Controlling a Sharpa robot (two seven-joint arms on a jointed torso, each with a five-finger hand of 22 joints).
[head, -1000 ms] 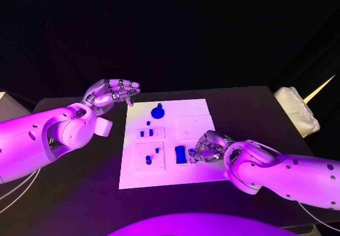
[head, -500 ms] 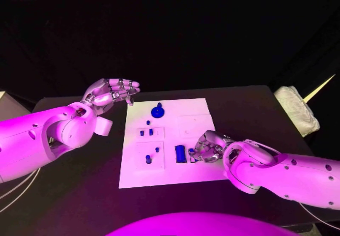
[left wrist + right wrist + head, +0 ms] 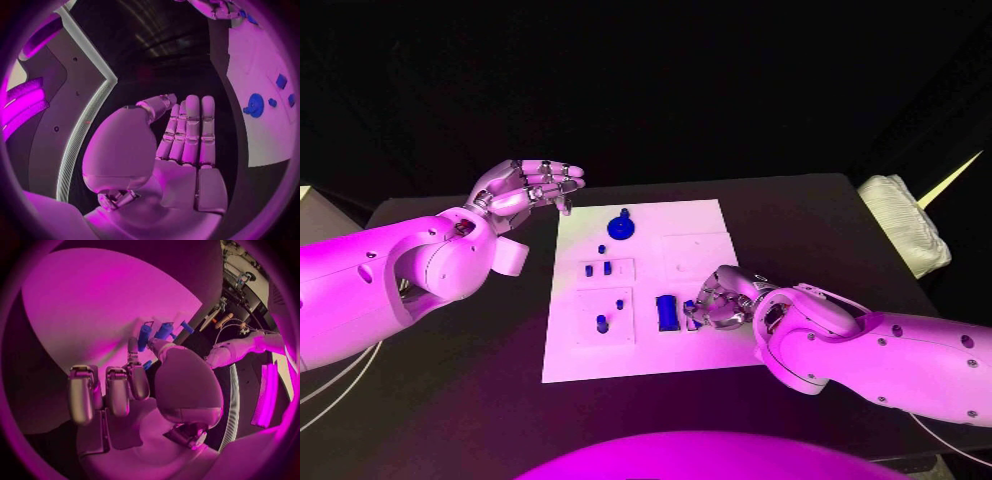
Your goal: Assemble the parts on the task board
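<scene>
Black table [image 3: 459,400] in a dark room, with the white task board [image 3: 646,290] sitting in the middle and a folded white cloth [image 3: 906,225] off at the far right edge.

The right hand [image 3: 718,300] is down on the near right part of the board, fingers curled low over a small blue part [image 3: 689,315] right beside the taller blue block [image 3: 668,312]. In the right wrist view the fingertips [image 3: 139,371] sit right at a small blue piece, but I honestly can't tell if it's actually pinched or only touched, since the hand hides the contact.

The left hand [image 3: 528,187] hangs over the table just off the board's far left corner, fingers curled in loosely with nothing in them. The left wrist view backs that up: fingers [image 3: 190,132] side by side, bare palm.

The other parts are spread over the board: a round blue knob [image 3: 620,227] near the far edge, 2 little pegs [image 3: 597,270] in a middle panel, 2 more pieces [image 3: 602,324] in the near left panel.

My read is the step in hand is seating that small part next to the block. The next move probably needs a fine push straight down with the piece kept square to its slot, while the left hand has no obvious job yet.
</scene>
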